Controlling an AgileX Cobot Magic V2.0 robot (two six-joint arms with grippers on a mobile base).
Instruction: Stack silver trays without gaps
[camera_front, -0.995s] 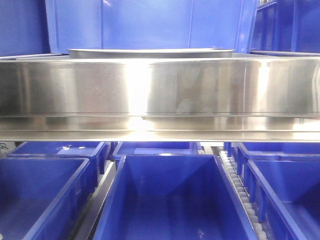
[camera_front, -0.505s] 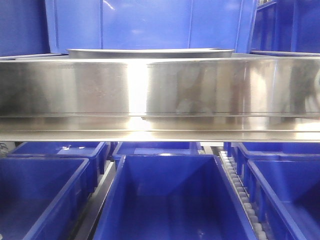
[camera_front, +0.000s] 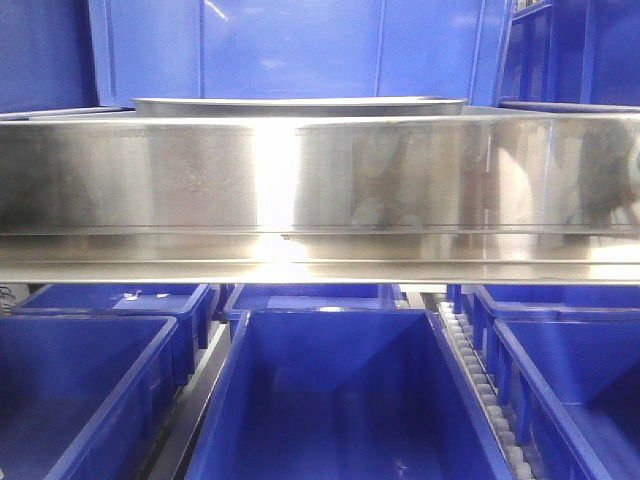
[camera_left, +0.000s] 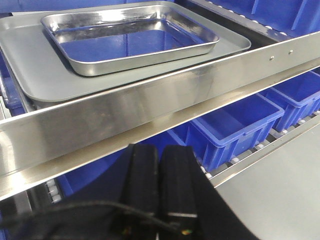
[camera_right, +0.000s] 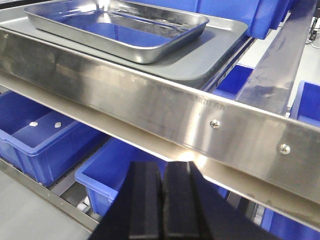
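Item: small silver tray (camera_left: 129, 41), nested loose and skewed inside the large tray (camera_left: 45, 75), behind the steel rail (camera_left: 165, 100). Left gripper (camera_left: 160, 175), right gripper (camera_right: 162, 192): jaws pressed together, empty, below rail. Rise clear of the rail first; then square the small tray flush.

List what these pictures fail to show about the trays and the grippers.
- Front view: the shelf rail hides all but the silver tray's rim.
- Left wrist view: the grey tray's left end is cut off.
- Left gripper and right gripper: shut, bases cropped.
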